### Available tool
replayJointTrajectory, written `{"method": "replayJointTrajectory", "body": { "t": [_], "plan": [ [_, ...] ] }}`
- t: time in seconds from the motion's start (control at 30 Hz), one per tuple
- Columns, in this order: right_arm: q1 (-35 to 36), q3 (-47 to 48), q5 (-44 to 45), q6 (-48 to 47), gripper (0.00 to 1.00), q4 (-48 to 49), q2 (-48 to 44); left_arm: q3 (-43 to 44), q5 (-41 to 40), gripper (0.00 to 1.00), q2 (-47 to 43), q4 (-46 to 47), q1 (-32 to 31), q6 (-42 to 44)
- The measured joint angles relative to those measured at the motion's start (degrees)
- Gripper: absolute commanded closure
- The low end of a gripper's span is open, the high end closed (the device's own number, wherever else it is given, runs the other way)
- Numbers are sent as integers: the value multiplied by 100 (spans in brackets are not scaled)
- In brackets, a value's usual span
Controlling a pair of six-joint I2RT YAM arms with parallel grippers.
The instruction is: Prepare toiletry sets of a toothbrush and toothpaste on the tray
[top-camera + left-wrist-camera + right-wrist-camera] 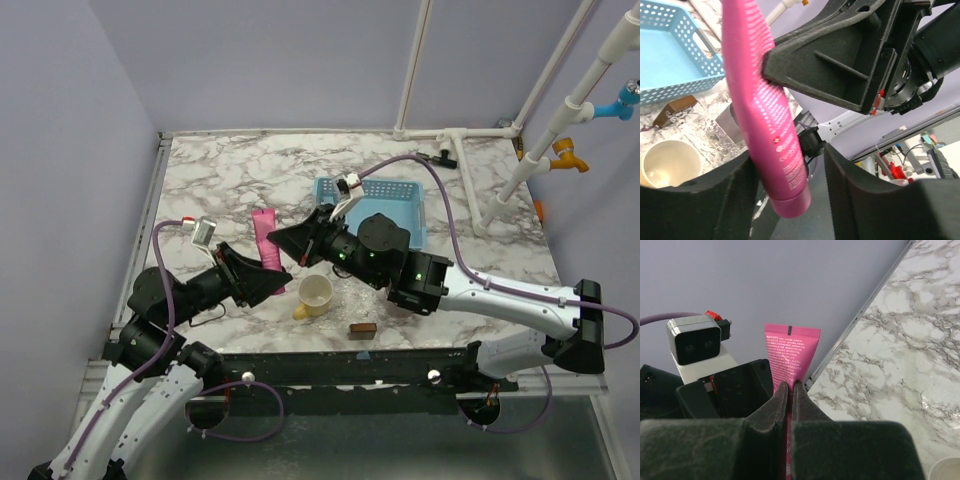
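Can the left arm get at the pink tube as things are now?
Probably yes: the pink tube hangs between the open fingers of the left gripper, nothing in the way. The right gripper pinches it higher up.

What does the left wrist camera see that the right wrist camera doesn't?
Only the left wrist camera shows the blue basket and the brown block. It also shows the left gripper, with a finger on either side of the tube's cap end. Only the right wrist camera shows the small camera box on the left arm. Both show the pink tube, pinched by the shut right gripper, and the marble table.
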Motion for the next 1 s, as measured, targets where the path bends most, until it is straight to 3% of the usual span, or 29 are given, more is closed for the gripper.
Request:
{"method": "replayJointTrajectory", "body": {
  "t": [0.23, 0.27, 0.37, 0.43, 0.5, 0.7, 1.0],
  "plan": [
    [66, -98, 136, 20, 94, 42, -175, 9, 15, 87, -28, -33, 7, 79],
    [70, -107, 142, 20, 90, 42, -184, 20, 15, 91, -28, -52, 7, 125],
    [87, -116, 153, 15, 65, 33, -184, 50, 15, 100, -28, -155, 7, 177],
    [87, -116, 157, -20, 53, 15, -190, 66, 15, 100, -28, -251, 7, 208],
    [85, -114, 153, -94, 48, -35, -223, 74, 17, 100, -28, -328, 7, 236],
    [87, 103, 153, -487, 44, -592, -389, 146, 164, 100, -28, -560, 7, 361],
    [85, 1051, -179, -1578, 40, -2083, -575, 221, 1088, 100, -39, -1054, 7, 597]
  ]
}}
